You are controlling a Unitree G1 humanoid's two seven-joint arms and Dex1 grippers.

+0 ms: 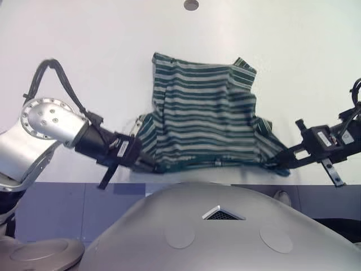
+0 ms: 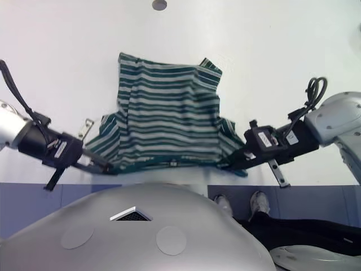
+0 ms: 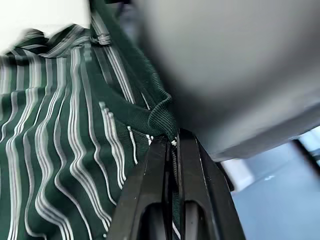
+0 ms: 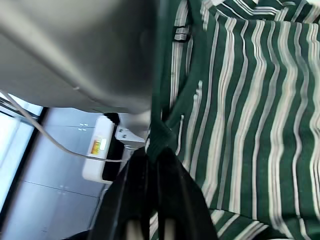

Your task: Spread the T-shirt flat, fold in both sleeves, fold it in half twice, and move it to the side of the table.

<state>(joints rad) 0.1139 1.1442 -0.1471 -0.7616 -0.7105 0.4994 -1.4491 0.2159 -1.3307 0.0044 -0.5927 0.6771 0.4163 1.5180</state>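
Observation:
A dark green T-shirt (image 1: 206, 113) with white stripes lies on the white table (image 1: 101, 73), its collar end held up near the table's front edge. My left gripper (image 1: 151, 165) is shut on the shirt's near left corner; the wrist view shows its black fingers (image 3: 172, 150) pinching the ribbed collar (image 3: 160, 120). My right gripper (image 2: 232, 164) is shut on the near right corner, and in its wrist view the fingers (image 4: 155, 160) clamp a fold of striped cloth (image 4: 250, 125). The shirt's far part is rumpled, with folds at both far corners.
A round grey hole (image 1: 191, 5) sits in the table at the far edge. White table surface spreads to the left, right and beyond the shirt. Below the front edge is a bluish floor (image 2: 316, 197), where a person's shoes (image 2: 259, 201) stand.

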